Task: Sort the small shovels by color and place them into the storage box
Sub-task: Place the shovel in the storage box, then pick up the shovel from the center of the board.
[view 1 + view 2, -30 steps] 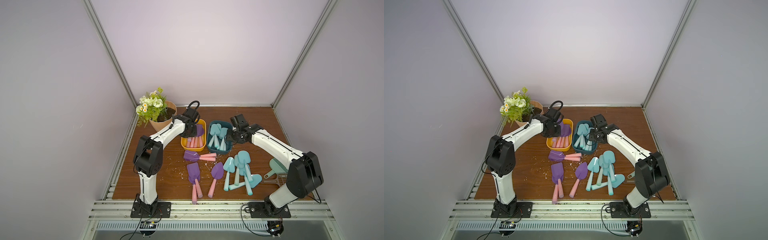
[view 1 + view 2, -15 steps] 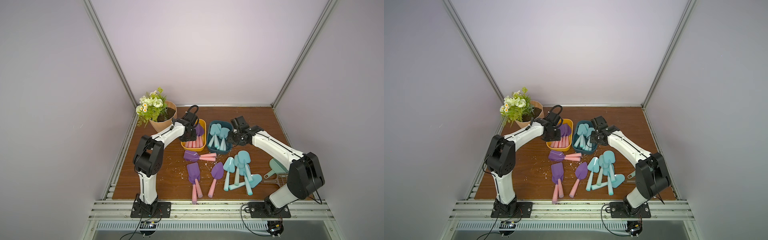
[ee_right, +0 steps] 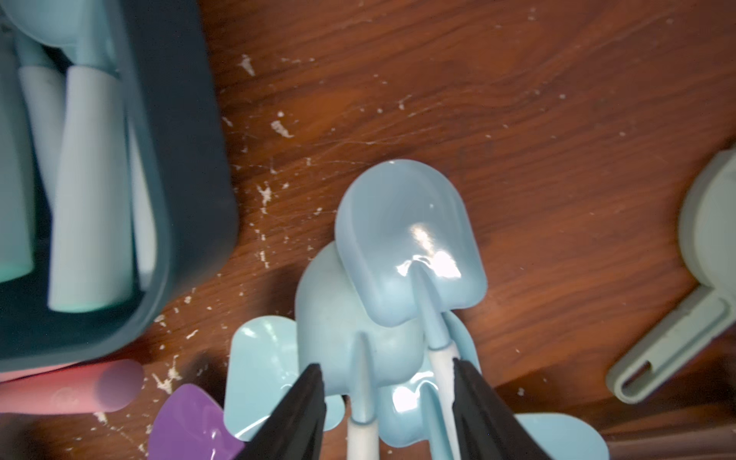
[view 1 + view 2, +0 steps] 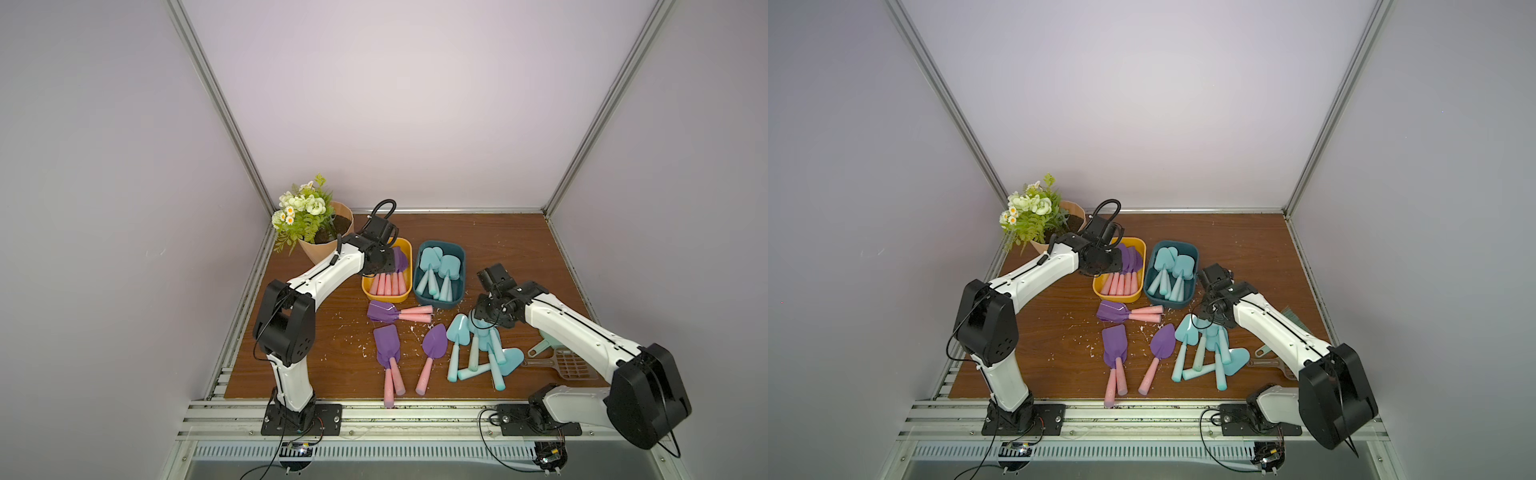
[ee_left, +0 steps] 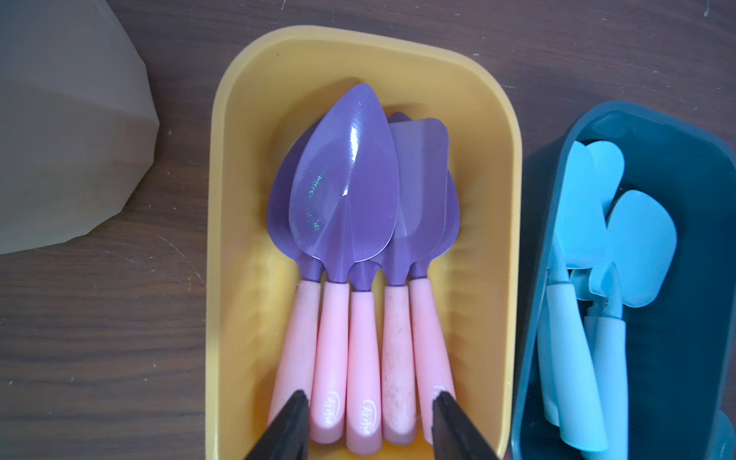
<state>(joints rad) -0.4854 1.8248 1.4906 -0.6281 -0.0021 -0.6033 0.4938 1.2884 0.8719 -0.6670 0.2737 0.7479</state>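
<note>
1. Now the left gripper (image 5: 371, 396) has let go: fingers spread and empty above the yellow box (image 5: 223, 199), five purple shovels (image 5: 346, 179) lying inside
2. Meanwhile the right gripper (image 3: 386, 364), fingers apart, has swung from the teal box (image 3: 179, 159) to straddle loose blue shovels (image 3: 410, 239) on the table (image 3: 517, 99); probably grabbing next

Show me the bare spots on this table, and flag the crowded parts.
Bare: the back strip of the table behind the yellow box and teal box, widest toward the back right corner; also the front patch between the left arm and the loose purple shovels. Crowded: front centre to right, with the turquoise shovel pile, dustpan and slotted scoop.
</note>
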